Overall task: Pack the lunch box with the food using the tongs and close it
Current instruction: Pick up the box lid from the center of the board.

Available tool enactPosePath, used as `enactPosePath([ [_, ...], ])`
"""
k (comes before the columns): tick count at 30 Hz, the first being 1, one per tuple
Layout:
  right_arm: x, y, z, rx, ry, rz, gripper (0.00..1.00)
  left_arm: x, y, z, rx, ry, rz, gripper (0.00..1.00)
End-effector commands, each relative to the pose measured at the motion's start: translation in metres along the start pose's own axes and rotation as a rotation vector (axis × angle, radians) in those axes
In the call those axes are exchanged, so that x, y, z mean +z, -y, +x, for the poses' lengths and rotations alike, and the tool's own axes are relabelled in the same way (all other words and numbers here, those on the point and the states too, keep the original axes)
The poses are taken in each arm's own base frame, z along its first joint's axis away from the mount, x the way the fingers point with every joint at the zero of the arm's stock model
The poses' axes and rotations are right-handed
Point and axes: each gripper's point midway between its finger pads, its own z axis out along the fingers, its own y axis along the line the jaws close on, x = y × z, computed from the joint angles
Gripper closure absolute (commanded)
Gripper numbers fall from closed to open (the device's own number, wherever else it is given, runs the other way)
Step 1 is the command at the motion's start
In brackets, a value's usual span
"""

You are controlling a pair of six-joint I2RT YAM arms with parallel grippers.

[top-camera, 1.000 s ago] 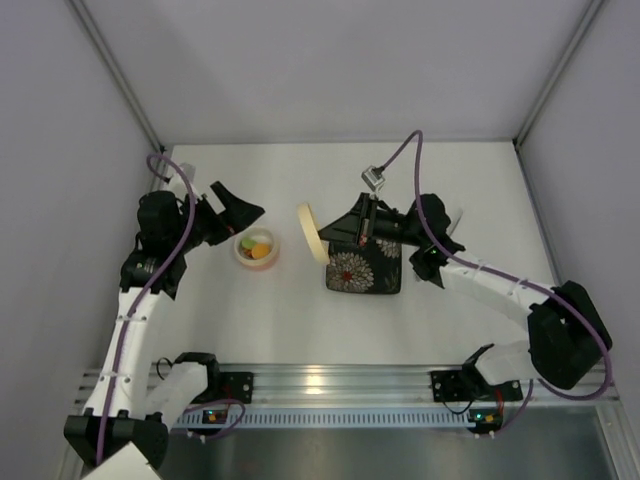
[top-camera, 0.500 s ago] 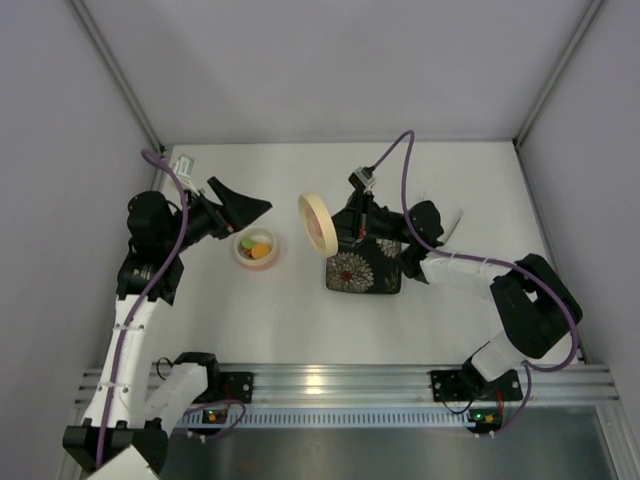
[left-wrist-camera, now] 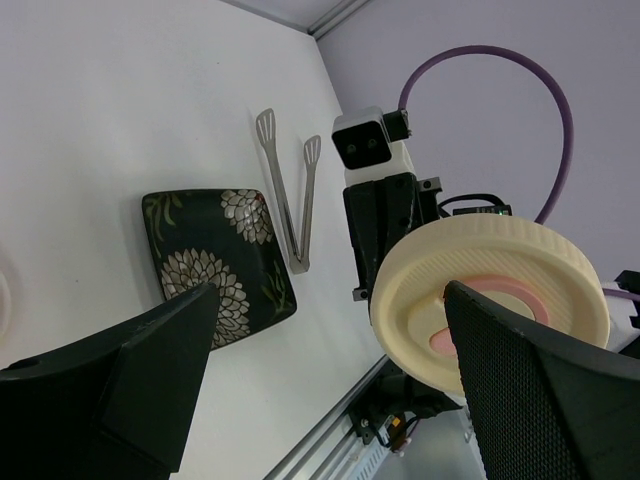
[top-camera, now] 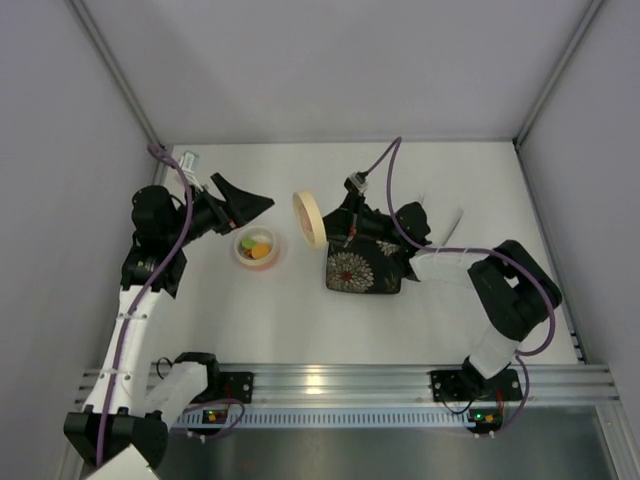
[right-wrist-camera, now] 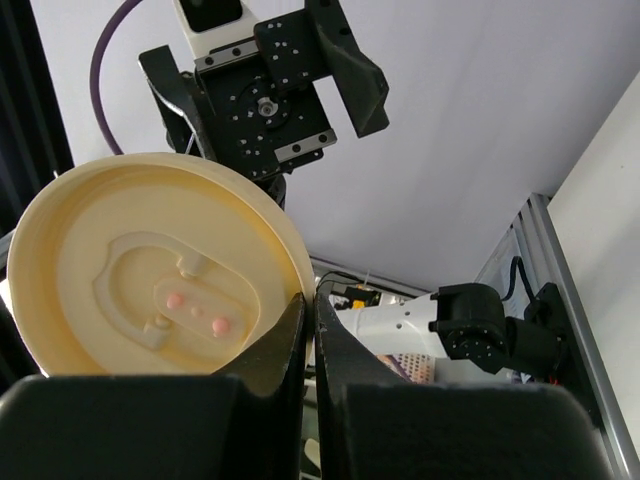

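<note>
The lunch box (top-camera: pixel 257 248), a salmon tub, stands on the table with the food (top-camera: pixel 259 246) inside; orange and green pieces show. My right gripper (top-camera: pixel 330 228) is shut on the rim of the cream lid (top-camera: pixel 308 220), holding it on edge in the air just right of the tub. From the right wrist the lid's underside (right-wrist-camera: pixel 150 270) fills the left, its rim pinched between the right gripper (right-wrist-camera: pixel 310 320) jaws. My left gripper (top-camera: pixel 250 203) hovers open behind the tub, holding nothing. The left wrist view looks between the left gripper (left-wrist-camera: pixel 330 390) fingers at the lid (left-wrist-camera: pixel 470 270) and the tongs (left-wrist-camera: pixel 290 190) lying flat.
A black floral plate (top-camera: pixel 365 268) lies under the right arm; it also appears in the left wrist view as the plate (left-wrist-camera: pixel 215 255) beside the tongs. Grey walls enclose three sides, and an aluminium rail (top-camera: pixel 330 385) runs along the near edge.
The right arm has kept the lid almost in place beside the tub, folding its elbow inward. The left gripper shifted slightly and stays open.
</note>
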Motion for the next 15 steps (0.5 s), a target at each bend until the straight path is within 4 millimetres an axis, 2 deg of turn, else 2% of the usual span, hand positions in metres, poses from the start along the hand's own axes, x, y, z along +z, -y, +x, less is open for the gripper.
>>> enactPosePath([
  [1,0.006,-0.031,-0.018,-0.124,0.040,-0.107,1.00,0.002,0.010,-0.011,0.076,0.027,0.052,0.01],
  [7,0.005,-0.021,-0.029,-0.110,0.068,-0.102,1.00,0.009,-0.001,-0.007,0.063,0.001,0.038,0.01],
  [15,0.004,-0.015,-0.042,-0.080,0.080,-0.127,1.00,0.016,0.000,-0.010,0.053,-0.006,0.068,0.01],
])
